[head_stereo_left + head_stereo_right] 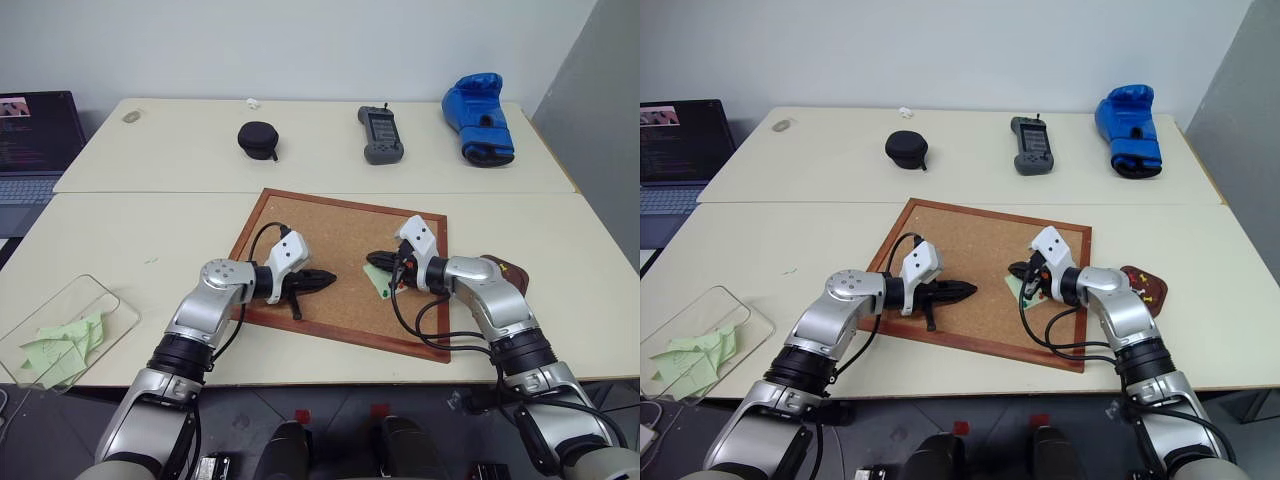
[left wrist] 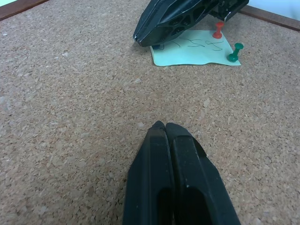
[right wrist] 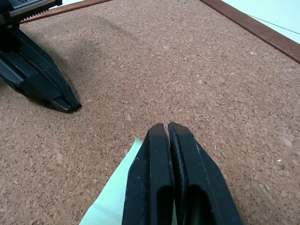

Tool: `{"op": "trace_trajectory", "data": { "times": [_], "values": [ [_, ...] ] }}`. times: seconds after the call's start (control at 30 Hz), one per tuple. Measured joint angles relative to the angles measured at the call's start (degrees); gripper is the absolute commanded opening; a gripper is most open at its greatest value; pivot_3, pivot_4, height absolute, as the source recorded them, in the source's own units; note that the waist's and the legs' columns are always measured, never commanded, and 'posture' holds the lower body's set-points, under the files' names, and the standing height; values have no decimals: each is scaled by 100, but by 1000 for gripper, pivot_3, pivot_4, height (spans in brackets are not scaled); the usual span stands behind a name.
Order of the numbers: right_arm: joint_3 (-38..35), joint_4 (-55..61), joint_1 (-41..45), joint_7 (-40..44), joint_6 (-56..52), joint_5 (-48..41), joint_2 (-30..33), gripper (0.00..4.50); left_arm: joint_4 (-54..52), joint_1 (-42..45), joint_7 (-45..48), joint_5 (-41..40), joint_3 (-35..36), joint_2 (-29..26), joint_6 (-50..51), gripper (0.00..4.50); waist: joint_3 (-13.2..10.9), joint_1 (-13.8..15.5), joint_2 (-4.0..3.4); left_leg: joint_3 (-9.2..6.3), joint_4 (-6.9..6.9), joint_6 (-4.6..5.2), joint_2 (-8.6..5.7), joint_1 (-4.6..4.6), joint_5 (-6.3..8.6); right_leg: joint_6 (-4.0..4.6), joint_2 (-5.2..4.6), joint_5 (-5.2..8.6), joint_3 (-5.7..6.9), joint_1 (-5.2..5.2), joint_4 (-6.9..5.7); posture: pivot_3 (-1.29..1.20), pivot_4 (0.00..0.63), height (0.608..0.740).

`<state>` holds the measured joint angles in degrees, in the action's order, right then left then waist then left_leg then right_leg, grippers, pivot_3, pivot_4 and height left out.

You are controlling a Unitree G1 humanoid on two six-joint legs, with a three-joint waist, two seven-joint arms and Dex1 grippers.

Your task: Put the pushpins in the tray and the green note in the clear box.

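Note:
The green note point(image 2: 197, 49) lies flat on the corkboard point(image 1: 320, 235), pinned near one edge by a red pushpin point(image 2: 218, 31) and a green pushpin point(image 2: 234, 52). My right gripper point(image 3: 166, 125) is shut, its tips low over the note's opposite corner; I cannot tell whether paper is pinched. My left gripper point(image 2: 161, 125) is shut and holds nothing. It hovers over bare cork a short way left of the note, pointing at it. The dark reddish tray point(image 1: 1145, 285) sits just off the board's right edge, behind my right forearm. At the table's front left corner stands the clear box point(image 1: 105, 300).
Several pale green notes point(image 1: 60, 345) lie in the clear box. On the far table are a black round case point(image 1: 258, 140), a handheld device point(image 1: 380, 135) and a blue boxing glove point(image 1: 480, 118). A laptop point(image 1: 35, 140) stands at the far left.

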<state>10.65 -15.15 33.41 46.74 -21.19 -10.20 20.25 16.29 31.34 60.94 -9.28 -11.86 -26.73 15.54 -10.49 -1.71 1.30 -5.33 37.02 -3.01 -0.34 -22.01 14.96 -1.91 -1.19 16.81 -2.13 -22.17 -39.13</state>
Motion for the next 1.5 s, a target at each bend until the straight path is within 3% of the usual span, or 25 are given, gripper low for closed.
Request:
{"op": "trace_trajectory", "data": {
  "times": [0.8,1.03,1.17,1.37,1.5],
  "values": [
    [-107,433,-118,294,338,-68,123,8,5,156,-66,70,-47,62,402,0,1,-5,-1,-1,2,0,0,8,0,-2,2,-1,-2,5,-6,0,150,740],
    [-720,1508,-348,151,-371,-585,467,8,7,193,-84,117,-125,57,367,0,3,8,-4,-17,1,0,-1,7,0,-2,0,-1,-1,8,-5,0,150,740],
    [-1492,2458,-907,-207,-1330,-932,1129,8,35,208,-109,185,-200,47,243,0,8,19,-10,-26,-1,1,-3,12,0,-2,-3,-1,-4,21,4,0,150,740],
    [-2231,2215,-1622,-736,-1617,-740,1688,8,84,213,-120,253,-248,42,162,0,16,11,-22,-3,-2,4,-7,27,-2,-4,4,-1,-3,36,5,0,150,740],
    [-2414,1892,-2099,-890,-1557,-679,1725,8,109,207,-114,268,-250,12,146,0,28,3,-40,5,-2,5,-6,32,-2,-4,5,-1,-10,40,4,0,150,740]
  ]
}}
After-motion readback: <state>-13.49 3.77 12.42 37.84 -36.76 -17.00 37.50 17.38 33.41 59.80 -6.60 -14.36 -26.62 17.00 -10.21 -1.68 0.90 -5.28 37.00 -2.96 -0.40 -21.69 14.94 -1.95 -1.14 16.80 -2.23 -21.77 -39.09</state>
